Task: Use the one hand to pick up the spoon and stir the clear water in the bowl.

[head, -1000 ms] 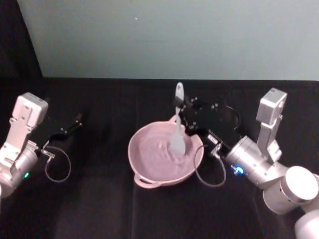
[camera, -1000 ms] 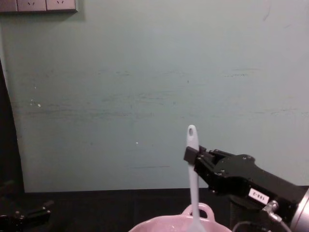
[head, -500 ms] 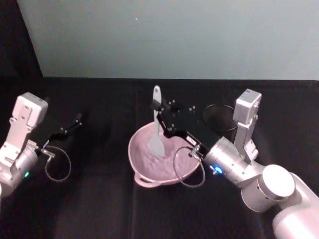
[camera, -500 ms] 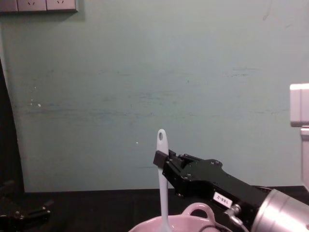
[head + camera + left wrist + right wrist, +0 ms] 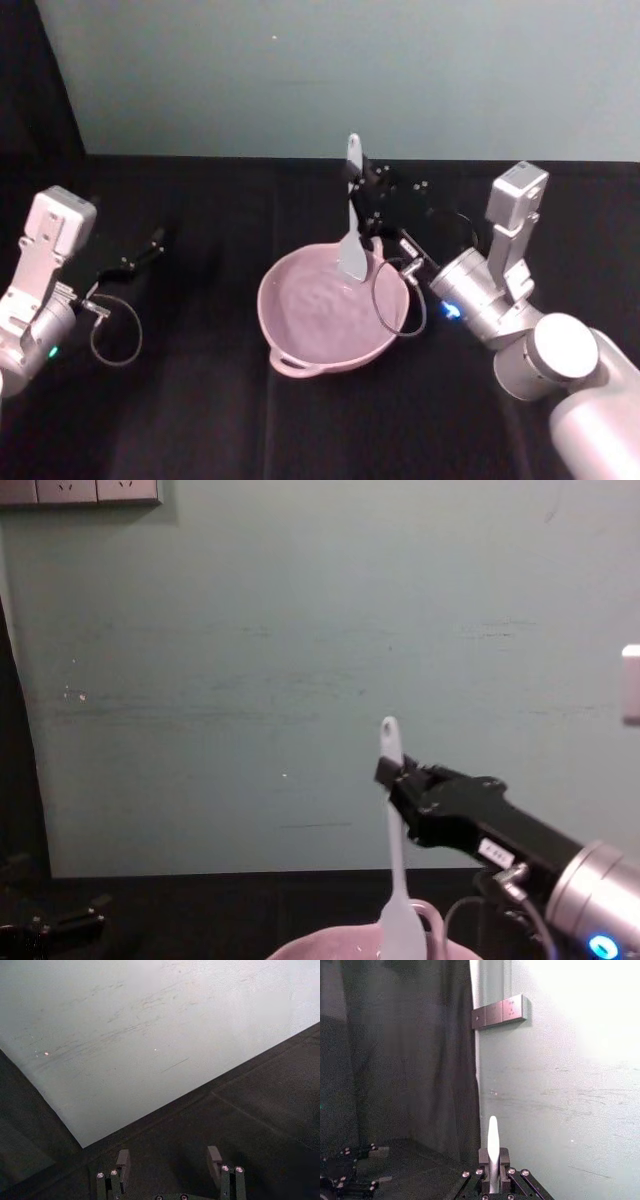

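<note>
Holding: the right gripper (image 5: pixel 362 195) is clamped on the upper handle of the spoon (image 5: pixel 352 222), which stands nearly upright.
Right gripper: it reaches from the right over the far rim of the bowl (image 5: pixel 283 340); in the chest view the gripper (image 5: pixel 392 774) comes in from the lower right and grips the spoon (image 5: pixel 394 865) just below its holed tip.
Right wrist view: the two fingers (image 5: pixel 502 1159) press on either side of the white handle (image 5: pixel 492 1146), whose tip rises above them.
Spoon: the scoop end points down and hangs over the far side of the bowl, near the rim; whether it touches the water cannot be told.
Bowl: pink, on the black table (image 5: pixel 200 420) near the middle, with one loop handle on the near rim and another at the far rim by the scoop; in the chest view its far rim (image 5: pixel 330 948) shows at the bottom edge.
Water: the surface inside the bowl shows faint ripples.
Left gripper: parked at the left of the table (image 5: pixel 140 257), well apart from the bowl; in the left wrist view its fingers (image 5: pixel 214 1159) stand apart with nothing between them.
</note>
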Robot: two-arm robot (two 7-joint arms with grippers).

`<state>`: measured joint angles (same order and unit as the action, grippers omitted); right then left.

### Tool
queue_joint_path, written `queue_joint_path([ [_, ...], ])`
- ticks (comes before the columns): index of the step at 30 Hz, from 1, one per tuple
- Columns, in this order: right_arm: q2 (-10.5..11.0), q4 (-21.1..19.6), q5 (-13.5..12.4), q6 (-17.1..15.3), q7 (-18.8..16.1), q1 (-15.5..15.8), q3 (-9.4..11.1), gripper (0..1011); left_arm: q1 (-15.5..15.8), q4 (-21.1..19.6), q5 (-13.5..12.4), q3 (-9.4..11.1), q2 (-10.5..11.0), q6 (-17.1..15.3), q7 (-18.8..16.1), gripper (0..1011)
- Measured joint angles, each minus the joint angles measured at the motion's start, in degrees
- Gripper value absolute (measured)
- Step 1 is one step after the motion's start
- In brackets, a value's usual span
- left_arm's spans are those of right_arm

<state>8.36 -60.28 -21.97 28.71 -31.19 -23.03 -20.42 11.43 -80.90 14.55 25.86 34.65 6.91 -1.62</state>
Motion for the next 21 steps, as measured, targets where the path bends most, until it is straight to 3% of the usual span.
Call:
queue_joint_path([
  [4,1.01,-3.85,-1.79,-2.92,-0.46,1.63,1.07,116,0.00,0.00,0.00,0.00,0.00,0.00,0.00,1011],
  [9,3.55,-13.40,-7.99,-11.03,-1.92,5.41,3.01,114,0.00,0.00,0.00,0.00,0.00,0.00,0.00,1011],
  [13,5.48,-18.10,-12.31,-16.87,-2.04,6.36,4.27,114,0.00,0.00,0.00,0.00,0.00,0.00,0.00,1011],
  [21,8.32,-23.08,-20.72,-24.95,-1.65,6.62,7.69,114,0.00,0.00,0.00,0.00,0.00,0.00,0.00,1011],
])
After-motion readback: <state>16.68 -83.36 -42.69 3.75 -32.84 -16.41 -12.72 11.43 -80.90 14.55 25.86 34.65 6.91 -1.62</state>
